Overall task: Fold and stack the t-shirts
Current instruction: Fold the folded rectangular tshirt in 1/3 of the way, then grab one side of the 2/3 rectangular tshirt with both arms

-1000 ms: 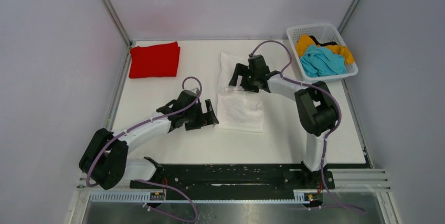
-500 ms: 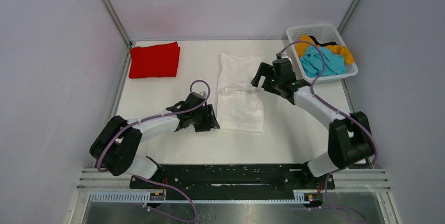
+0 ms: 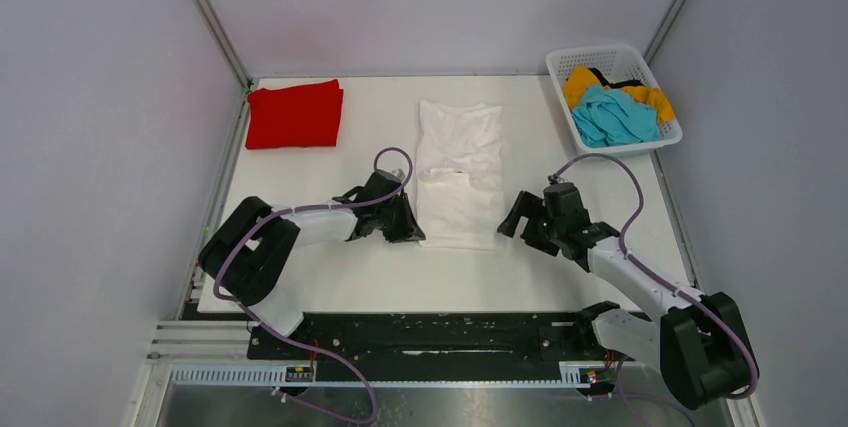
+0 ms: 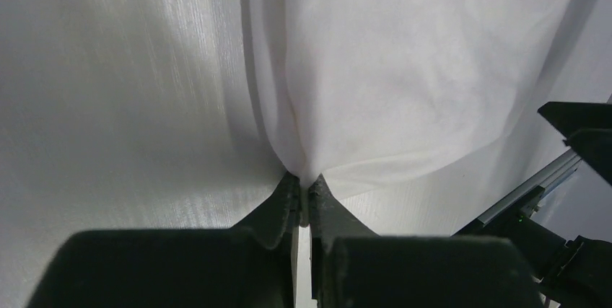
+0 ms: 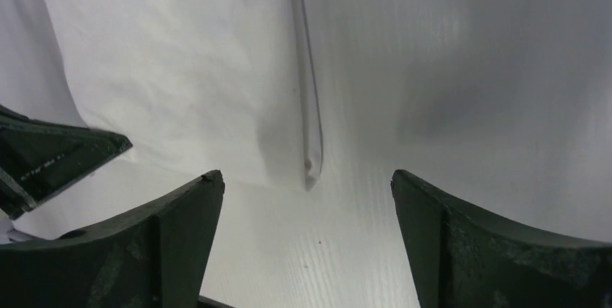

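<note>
Folding the big white cloth t-shirt [image 3: 458,162]: left gripper [image 4: 303,191] clamped its hem facing the near edge; right gripper [image 5: 304,176] gaped empty, likely grabbing next.

top view: the left gripper [image 3: 412,231] covers the near left corner of the white t-shirt [image 3: 458,172], so the grip is hidden. in the basket [image 3: 592,50] the teal t-shirt [image 3: 612,117] overlies part of the orange-yellow t-shirt [image 3: 585,80]; a dark item [image 3: 622,78] at the back is too small to identify. left wrist view: the cloth runs off the top edge; both fingers are cut off at the bottom. right wrist view: the right gripper [image 5: 304,178] shows only its fingertips, the shirt leaving by the top edge.
</note>
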Action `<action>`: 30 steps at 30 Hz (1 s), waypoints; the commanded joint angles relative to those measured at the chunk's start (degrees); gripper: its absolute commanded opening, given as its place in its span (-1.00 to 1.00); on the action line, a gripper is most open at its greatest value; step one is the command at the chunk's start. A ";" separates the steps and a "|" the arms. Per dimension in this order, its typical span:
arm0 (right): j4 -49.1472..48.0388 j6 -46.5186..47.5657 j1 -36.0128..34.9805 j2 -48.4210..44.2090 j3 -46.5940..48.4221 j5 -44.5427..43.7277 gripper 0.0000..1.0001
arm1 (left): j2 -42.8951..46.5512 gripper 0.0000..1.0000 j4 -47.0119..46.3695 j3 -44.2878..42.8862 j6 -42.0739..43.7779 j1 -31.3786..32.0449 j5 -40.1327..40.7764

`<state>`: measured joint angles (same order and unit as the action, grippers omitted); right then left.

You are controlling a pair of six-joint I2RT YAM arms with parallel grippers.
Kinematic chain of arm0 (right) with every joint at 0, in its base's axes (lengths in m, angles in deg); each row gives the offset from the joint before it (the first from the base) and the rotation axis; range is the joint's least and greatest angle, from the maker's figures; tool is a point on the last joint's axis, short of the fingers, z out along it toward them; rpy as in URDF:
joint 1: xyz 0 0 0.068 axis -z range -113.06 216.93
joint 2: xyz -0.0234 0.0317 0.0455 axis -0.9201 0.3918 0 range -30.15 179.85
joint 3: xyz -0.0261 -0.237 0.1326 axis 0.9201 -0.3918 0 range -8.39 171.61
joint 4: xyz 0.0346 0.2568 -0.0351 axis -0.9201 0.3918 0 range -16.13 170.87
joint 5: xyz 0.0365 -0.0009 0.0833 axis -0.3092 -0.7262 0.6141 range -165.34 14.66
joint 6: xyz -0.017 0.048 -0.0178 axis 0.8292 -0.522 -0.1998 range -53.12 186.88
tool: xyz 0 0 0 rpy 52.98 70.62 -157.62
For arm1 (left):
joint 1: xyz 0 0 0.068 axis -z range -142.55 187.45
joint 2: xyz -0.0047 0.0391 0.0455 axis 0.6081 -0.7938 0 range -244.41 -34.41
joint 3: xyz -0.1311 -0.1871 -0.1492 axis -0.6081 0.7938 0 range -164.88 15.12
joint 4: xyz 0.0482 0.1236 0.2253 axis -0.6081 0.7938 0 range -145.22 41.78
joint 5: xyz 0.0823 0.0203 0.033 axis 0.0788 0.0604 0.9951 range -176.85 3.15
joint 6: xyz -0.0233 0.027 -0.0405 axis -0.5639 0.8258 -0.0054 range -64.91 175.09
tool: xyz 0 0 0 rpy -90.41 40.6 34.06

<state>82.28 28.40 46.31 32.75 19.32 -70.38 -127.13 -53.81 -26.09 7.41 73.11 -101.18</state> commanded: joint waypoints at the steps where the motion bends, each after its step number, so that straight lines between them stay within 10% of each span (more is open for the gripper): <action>1: 1.60 -1.20 -0.82 -2.50 -2.35 5.26 0.83 | -2.12 -1.00 1.88 1.92 1.31 0.15 1.83; 14: -7.14 -3.70 -5.40 11.42 -2.71 3.46 0.04 | 0.37 -1.00 1.49 3.83 0.92 0.21 1.47; 20: -4.89 -3.55 -5.77 11.70 -2.79 4.53 -0.99 | 2.36 -1.00 2.55 4.39 1.01 0.29 1.09; 30: 15.74 -0.84 -12.39 -14.02 -3.93 21.54 -1.00 | 30.64 -1.00 20.80 10.22 -0.56 8.30 5.77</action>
<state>85.40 25.93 36.26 30.41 15.36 -58.49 -110.35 -44.92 -16.30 7.16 78.25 -100.00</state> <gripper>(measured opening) 0.029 0.037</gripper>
